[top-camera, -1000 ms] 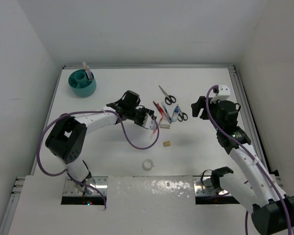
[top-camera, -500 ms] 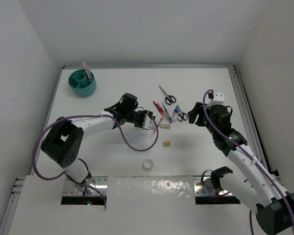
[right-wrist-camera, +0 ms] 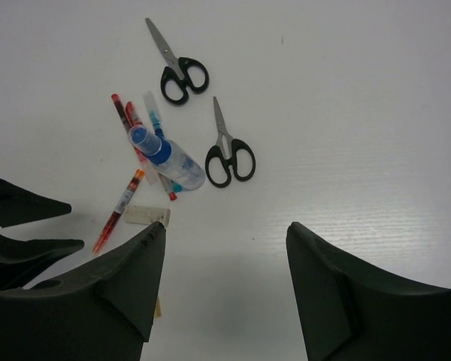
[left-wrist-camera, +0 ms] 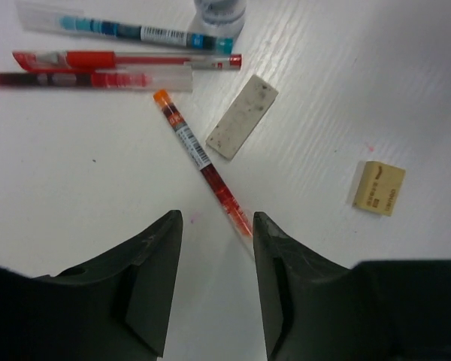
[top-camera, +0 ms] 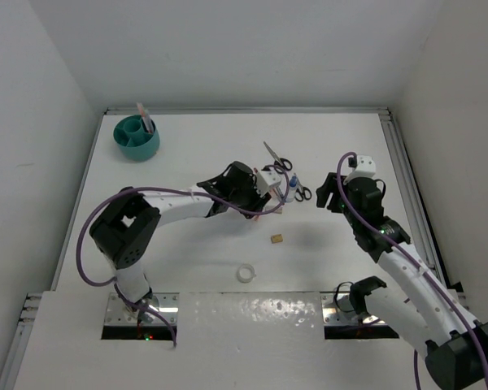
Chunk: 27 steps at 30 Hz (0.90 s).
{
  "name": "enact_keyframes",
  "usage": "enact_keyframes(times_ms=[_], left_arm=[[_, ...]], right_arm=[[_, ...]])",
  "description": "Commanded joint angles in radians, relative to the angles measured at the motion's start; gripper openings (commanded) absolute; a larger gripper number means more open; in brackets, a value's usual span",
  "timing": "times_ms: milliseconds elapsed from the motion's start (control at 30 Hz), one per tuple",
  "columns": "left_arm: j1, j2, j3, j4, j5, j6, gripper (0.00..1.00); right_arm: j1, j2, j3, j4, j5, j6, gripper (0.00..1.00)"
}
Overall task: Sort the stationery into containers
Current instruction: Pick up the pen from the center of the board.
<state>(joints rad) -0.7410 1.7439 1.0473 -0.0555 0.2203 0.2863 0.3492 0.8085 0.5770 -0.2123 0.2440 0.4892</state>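
Observation:
My left gripper (left-wrist-camera: pixel 216 219) is open just above the table, its tips either side of the lower end of a red pen with an orange cap (left-wrist-camera: pixel 201 159). Ahead lie a white eraser (left-wrist-camera: pixel 242 116), two red pens (left-wrist-camera: pixel 98 69), a blue pen (left-wrist-camera: pixel 128 30) and the glue bottle (left-wrist-camera: pixel 219 11). A tan eraser (left-wrist-camera: pixel 379 188) lies to the right. My right gripper (right-wrist-camera: pixel 225 227) is open and empty over bare table, near two black-handled scissors (right-wrist-camera: pixel 177 69) (right-wrist-camera: pixel 227 150) and the blue-capped glue bottle (right-wrist-camera: pixel 165 158). The teal organiser cup (top-camera: pixel 137 138) stands far left with a pen in it.
A white tape ring (top-camera: pixel 245 273) lies near the front middle. White walls close in the table on the left, back and right. The left arm (top-camera: pixel 187 207) and its purple cable stretch across the middle of the table.
My left gripper has swung to the right and now hovers over the pen cluster. The right gripper has shifted slightly and stays open.

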Motion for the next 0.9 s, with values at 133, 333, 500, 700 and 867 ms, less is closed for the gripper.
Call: enact_keyframes(times_ms=[133, 333, 500, 700, 867], left_arm=[[-0.055, 0.071, 0.005, 0.037, -0.107, -0.068, 0.46], [-0.066, 0.111, -0.013, 0.037, -0.197, -0.070, 0.44], [-0.073, 0.114, -0.062, 0.112, -0.216, -0.049, 0.44], [-0.074, 0.121, -0.093, 0.120, -0.202, -0.073, 0.28], [-0.037, 0.117, -0.093, 0.057, -0.203, -0.090, 0.03]], right_arm=[[0.002, -0.005, 0.007, 0.007, 0.035, -0.037, 0.65], [0.004, -0.019, 0.003, -0.001, 0.043, -0.037, 0.65], [0.004, -0.023, 0.003, 0.001, 0.054, -0.049, 0.66], [0.004, -0.015, 0.027, -0.024, 0.058, -0.067, 0.66], [0.002, -0.034, 0.030, -0.027, 0.078, -0.086, 0.66]])
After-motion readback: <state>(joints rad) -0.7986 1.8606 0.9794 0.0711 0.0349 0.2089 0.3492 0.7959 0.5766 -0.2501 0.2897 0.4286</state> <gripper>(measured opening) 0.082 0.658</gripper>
